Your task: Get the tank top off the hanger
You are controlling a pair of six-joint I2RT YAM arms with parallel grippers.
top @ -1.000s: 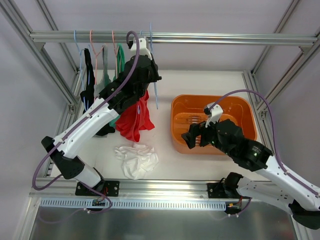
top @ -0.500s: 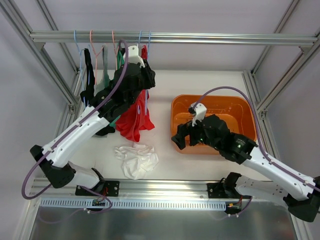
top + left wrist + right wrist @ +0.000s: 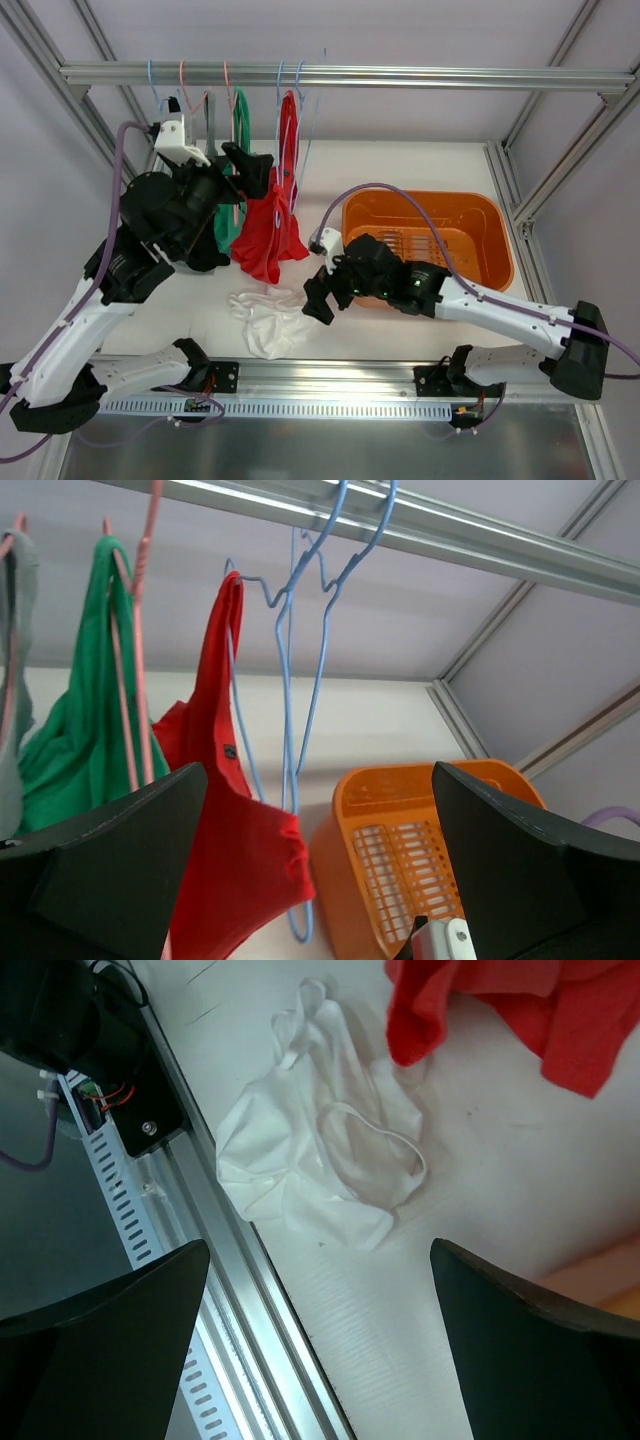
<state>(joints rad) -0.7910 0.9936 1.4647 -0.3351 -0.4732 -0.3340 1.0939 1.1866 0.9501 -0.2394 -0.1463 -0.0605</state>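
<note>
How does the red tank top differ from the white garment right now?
The red tank top hangs by a strap from a blue hanger on the rail. The white garment lies on the table, on no hanger. The red one drapes downward at length, while the white one is crumpled in a heap. Both are thin cloth with strap loops showing.
</note>
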